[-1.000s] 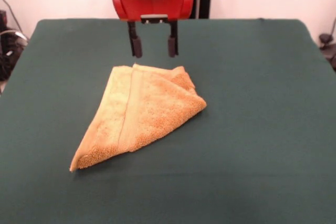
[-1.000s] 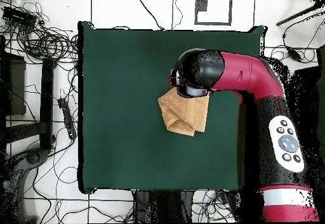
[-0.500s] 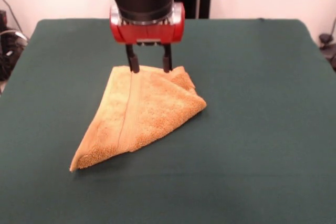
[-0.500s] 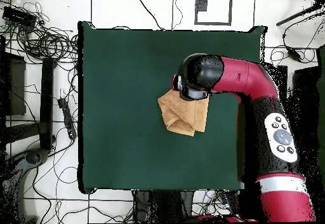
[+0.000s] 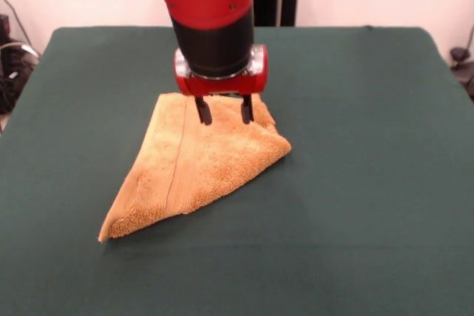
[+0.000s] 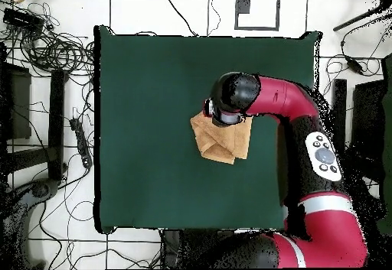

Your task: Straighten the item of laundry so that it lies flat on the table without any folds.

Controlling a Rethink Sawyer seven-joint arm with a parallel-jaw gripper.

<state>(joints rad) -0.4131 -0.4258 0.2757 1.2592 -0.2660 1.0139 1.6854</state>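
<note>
One golden-orange towel (image 5: 194, 164) is lying folded on one dark green table (image 5: 355, 183). One red and black arm (image 6: 306, 141) is reaching over it, carrying one gripper (image 5: 224, 110) with two dark fingers (image 5: 202, 111) showing, spread apart over the cloth.

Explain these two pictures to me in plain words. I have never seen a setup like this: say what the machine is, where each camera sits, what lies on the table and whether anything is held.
The red and black machine is a robot arm. Its gripper has open jaws that hang well above the near part of an orange towel, holding nothing. One picture is taken across the table, facing the robot. The other looks straight down from above, where the arm covers part of the towel. The towel lies folded into a rough triangle on the green table, not yet spread flat. Nothing else lies on the cloth; cables lie on the floor beside it.
</note>
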